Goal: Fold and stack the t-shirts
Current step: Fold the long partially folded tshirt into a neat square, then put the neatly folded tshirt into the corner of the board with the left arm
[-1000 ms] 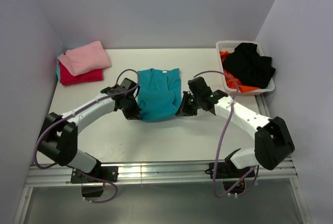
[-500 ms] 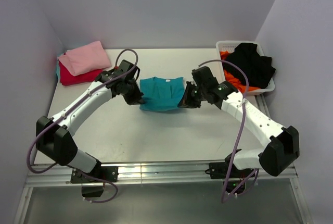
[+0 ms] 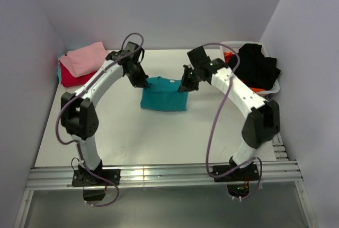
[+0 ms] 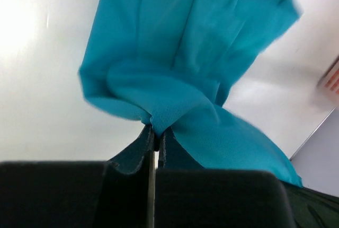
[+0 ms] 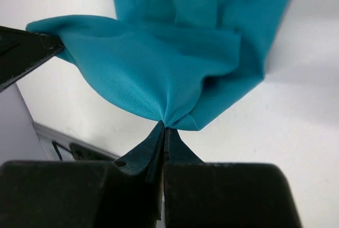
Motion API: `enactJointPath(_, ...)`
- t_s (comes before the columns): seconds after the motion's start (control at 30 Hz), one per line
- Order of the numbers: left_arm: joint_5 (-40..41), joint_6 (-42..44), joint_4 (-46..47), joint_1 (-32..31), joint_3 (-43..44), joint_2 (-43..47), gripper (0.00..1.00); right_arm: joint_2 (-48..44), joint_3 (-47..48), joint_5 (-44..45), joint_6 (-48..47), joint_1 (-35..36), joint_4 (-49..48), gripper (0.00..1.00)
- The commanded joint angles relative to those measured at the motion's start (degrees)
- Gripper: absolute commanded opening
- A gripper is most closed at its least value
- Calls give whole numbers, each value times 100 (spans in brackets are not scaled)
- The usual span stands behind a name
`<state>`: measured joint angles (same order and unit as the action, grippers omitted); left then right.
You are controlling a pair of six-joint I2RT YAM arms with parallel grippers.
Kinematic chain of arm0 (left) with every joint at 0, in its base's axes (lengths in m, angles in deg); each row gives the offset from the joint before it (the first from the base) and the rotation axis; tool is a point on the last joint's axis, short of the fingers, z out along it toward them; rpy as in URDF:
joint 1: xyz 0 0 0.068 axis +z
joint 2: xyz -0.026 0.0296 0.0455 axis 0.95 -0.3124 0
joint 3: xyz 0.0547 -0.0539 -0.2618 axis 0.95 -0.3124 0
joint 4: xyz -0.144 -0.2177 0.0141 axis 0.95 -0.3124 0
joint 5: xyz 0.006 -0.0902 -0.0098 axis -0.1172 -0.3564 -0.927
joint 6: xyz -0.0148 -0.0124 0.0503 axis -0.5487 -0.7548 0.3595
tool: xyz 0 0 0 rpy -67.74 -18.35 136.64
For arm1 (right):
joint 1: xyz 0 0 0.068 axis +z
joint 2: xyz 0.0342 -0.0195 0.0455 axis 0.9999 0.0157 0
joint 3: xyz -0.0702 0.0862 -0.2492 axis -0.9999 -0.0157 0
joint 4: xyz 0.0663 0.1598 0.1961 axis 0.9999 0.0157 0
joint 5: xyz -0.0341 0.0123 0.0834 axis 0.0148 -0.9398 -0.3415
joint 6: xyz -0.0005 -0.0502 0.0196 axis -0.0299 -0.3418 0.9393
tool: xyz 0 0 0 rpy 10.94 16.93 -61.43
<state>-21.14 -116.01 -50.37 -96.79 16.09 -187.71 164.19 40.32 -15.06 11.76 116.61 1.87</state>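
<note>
Left wrist and right wrist views show only a thin gather of the teal t-shirt [image 4: 175, 53] pinched in the closed left hand [image 4: 153, 132] and right hand [image 5: 163, 131], so I judge uneven pulling could slip a corner free and skew the fold. From above, the shirt sits mid-bench [image 3: 132, 138], one hand at each far corner, the rest trailing nearer.

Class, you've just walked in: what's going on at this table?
The left gripper and right gripper each pinch a side of the teal t-shirt, mid-fold over the table. A pink t-shirt lies folded on a red t-shirt at far left; a black t-shirt and orange t-shirt wait in the white basket.
</note>
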Motion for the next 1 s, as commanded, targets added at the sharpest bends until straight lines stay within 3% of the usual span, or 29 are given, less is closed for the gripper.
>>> enactJointPath(0.0, -186, 545, 174, 416, 1073, -987, 6, 1191, 1622, 187, -326, -437, 293, 0)
enactJointPath(0.03, -229, 608, 174, 477, 1781, -1339, 25, 1563, 2057, 179, -378, -526, 381, 0)
enactJointPath(0.07, -378, 765, 217, 626, 2171, -2056, 98, 2419, 3166, 492, -326, -614, 852, 7)
enactJointPath(0.1, -501, 784, 209, 714, 2618, -2463, 99, 2872, 3786, 539, -291, -789, 1161, 37)
enactJointPath(0.13, -511, 784, -52, 802, 3615, -3224, 99, 3320, 4401, 609, -256, -878, 1669, 56)
enactJointPath(0.17, -468, 810, -159, 942, 4077, -3528, 99, 4029, 5399, 670, -90, -966, 1857, 92)
enactJointPath(0.2, -476, 767, -230, 1005, 4404, -3739, 99, 4289, 5757, 549, -28, -1054, 1980, 98)
enactJointPath(0.23, -598, 706, -91, 1066, 4442, -3794, 100, 4431, 5918, 452, 51, -1211, 2034, 98)
enactJointPath(0.3, -670, 617, 330, 1251, 3831, -3401, 100, 4197, 5282, 329, 219, -1309, 1746, 98)
enactJointPath(0.33, -626, 635, 602, 1277, 2844, -2755, 99, 3934, 4790, 302, 254, -1327, 1475, 98)
enactJointPath(0.37, -530, 643, 1109, 1339, 2355, -2444, 99, 3348, 3715, 267, 263, -1327, 837, 98)
enactJointPath(0.47, -415, 844, 1080, 1532, 1315, -1713, 99, 2493, 2208, 240, 219, -1318, 119, 98)
enactJointPath(0.53, -213, 1064, 921, 1550, 946, -1397, 99, 2210, 1703, 205, 114, -1327, -13, 98)
enactJointPath(0.67, -458, 1338, 1482, 1471, -196, -798, 99, 1446, 430, 205, 8, -1318, -373, 98)
enactJointPath(0.8, -748, 1145, 2446, 1418, -1442, -578, 99, 1145, 31, 267, -80, -1327, -392, 99)
enactJointPath(0.97, -1038, 846, 3425, 1287, -2289, -525, 99, 838, -92, 275, -176, -1371, -269, 99)
